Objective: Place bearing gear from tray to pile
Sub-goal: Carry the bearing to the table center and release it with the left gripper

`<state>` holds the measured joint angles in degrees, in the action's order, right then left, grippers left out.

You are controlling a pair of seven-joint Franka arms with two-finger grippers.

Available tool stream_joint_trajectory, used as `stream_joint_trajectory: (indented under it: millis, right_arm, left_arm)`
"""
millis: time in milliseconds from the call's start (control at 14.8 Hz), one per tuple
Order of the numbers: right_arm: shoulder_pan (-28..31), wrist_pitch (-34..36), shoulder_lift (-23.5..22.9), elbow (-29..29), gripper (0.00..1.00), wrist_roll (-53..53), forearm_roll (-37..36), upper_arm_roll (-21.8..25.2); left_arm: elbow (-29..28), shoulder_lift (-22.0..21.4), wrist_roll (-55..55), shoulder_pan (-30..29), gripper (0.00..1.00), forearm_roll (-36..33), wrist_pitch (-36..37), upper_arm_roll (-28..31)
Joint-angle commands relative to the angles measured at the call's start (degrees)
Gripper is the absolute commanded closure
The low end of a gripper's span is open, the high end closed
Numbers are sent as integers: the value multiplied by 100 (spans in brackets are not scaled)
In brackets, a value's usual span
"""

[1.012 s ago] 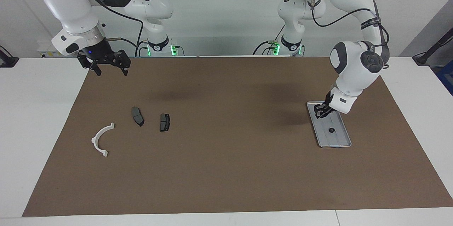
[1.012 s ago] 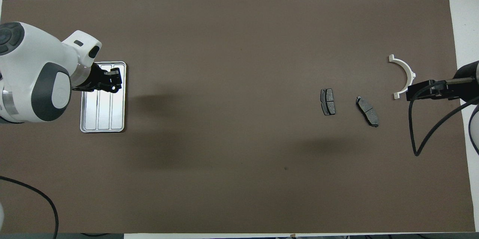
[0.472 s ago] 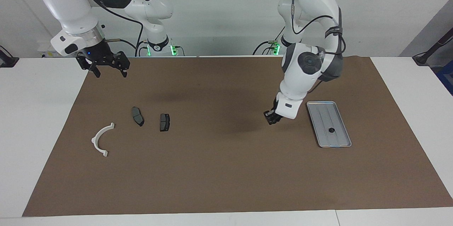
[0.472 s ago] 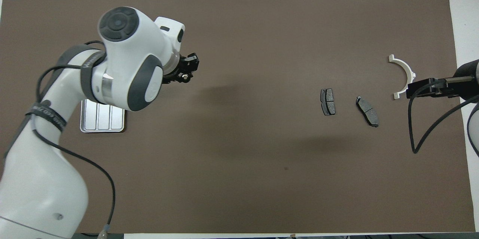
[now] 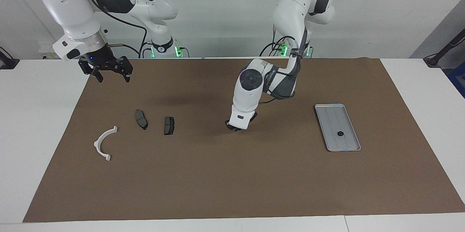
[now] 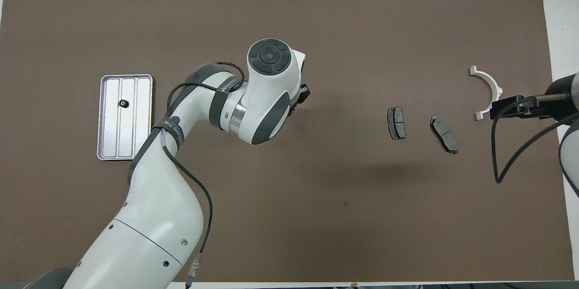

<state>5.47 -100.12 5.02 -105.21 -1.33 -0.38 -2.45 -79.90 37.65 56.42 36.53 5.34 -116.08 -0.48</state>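
1. The right pincer (image 5: 113, 75) waits with its jaws apart and empty, raised over the right edge of the brown mat (image 5: 218, 181). It poses little risk.
2. The pile is loose: a white bracket (image 5: 101, 137) and two dark pads (image 5: 141, 119) (image 5: 169, 125) lie apart from one another. A small round gear released from too high could roll off away from them.
3. The left pincer (image 5: 235, 127) hangs low over the middle of the mat, between the pads and the tray (image 5: 348, 145). I cannot tell whether it is together or clamped on anything. If it is carrying something, a thin grip could let the part slip short of the pile.
4. One small dark gear (image 5: 340, 133) lies on the tray, in the middle lane.
5. The facing view shows the left pincer's tip, which the overhead view almost wholly hides under the wrist.
6. In the overhead view the right pincer seems to touch the bracket's end. The facing view shows it raised, well apart.
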Motion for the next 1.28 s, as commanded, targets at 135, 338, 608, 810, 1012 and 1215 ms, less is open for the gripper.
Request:
stream_joint_trajectory:
  millis: [135, 338, 608, 810, 1012, 1215]
  right_arm:
    - [244, -210, 236, -298, 0, -376, 55, -45]
    - [174, -210, 254, -316, 0, -306, 55, -45]
    - [174, -253, 227, -280, 0, -306, 55, -45]
    - [209, -315, 236, -298, 0, -367, 64, -45]
    - [200, -377, 236, -298, 0, -341, 55, -45]
    - [262, -368, 227, -289, 0, -385, 64, -45]
  left_arm:
    - [-52, 85, 141, 205, 81, -77, 15, 171]
    - [-122, 67, 150, 214, 79, -86, -90, 171]
    - [-420, -29, 220, 232, 73, -95, -335, 171]
    - [-474, -47, 229, 302, 54, -77, -354, 197]
    - [-343, -38, 220, 302, 0, -77, -223, 320]
    - [-35, -125, 185, 92, 0, -69, 85, 338]
